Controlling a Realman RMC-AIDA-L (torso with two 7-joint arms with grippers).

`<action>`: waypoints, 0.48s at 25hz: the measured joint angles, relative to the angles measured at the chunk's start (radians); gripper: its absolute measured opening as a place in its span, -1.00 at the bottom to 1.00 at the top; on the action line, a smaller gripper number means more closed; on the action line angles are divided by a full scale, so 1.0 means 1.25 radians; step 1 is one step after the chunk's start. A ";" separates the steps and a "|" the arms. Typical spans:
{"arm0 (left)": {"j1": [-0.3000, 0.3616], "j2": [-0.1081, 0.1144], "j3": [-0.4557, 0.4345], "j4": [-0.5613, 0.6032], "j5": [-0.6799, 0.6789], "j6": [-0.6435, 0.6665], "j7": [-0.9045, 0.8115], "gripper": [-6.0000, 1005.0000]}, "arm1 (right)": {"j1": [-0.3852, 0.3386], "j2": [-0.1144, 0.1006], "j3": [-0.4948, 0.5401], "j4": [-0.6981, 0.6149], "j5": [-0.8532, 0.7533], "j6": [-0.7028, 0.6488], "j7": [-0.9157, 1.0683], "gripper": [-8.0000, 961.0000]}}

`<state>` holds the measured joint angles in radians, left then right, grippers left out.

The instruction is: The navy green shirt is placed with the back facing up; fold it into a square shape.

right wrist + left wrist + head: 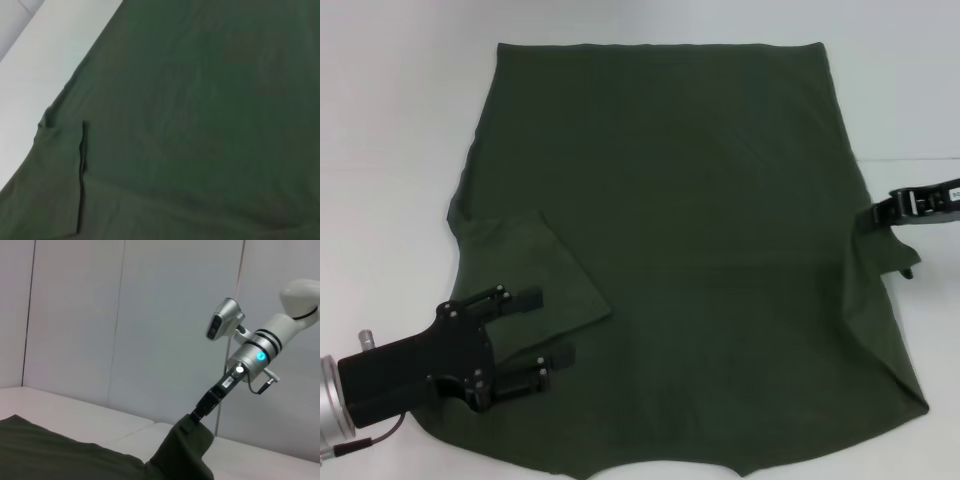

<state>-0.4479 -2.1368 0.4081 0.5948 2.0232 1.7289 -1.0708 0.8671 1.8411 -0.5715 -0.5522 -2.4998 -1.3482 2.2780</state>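
While you are watching from the head camera, the navy green shirt point(700, 230) is lying spread flat on the white table point(390, 120), plain dark olive, matte, no print. Its straight hem is sitting at the far edge and the neckline end is running off the near edge, so the long axis is pointing away from the robot. One sleeve point(535, 275) is lying folded inward over the body, just ahead of the left gripper point(545, 330). That gripper is hovering over the near corner with its jaws released and spread, nothing between them. On the opposite side, the right gripper point(882, 212) is clenching the shirt's side edge; the left wrist camera is showing fabric point(187, 442) drawn up into a peak under its fingers. Bare table is lying beyond the hem and outward of both grippers.
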 joint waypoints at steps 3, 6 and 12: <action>-0.001 0.000 0.000 0.000 -0.001 0.001 0.000 0.60 | 0.007 0.004 0.006 0.011 0.005 0.025 0.007 -0.72; -0.002 0.000 0.000 0.000 -0.001 0.001 0.000 0.60 | 0.008 0.006 0.006 0.027 0.030 0.052 0.012 -0.72; -0.004 0.000 0.000 0.000 -0.001 0.001 0.000 0.60 | 0.013 0.006 0.003 0.055 0.069 0.083 0.015 -0.70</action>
<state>-0.4532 -2.1366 0.4080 0.5953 2.0216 1.7305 -1.0708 0.8836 1.8489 -0.5682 -0.4840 -2.4139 -1.2446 2.2968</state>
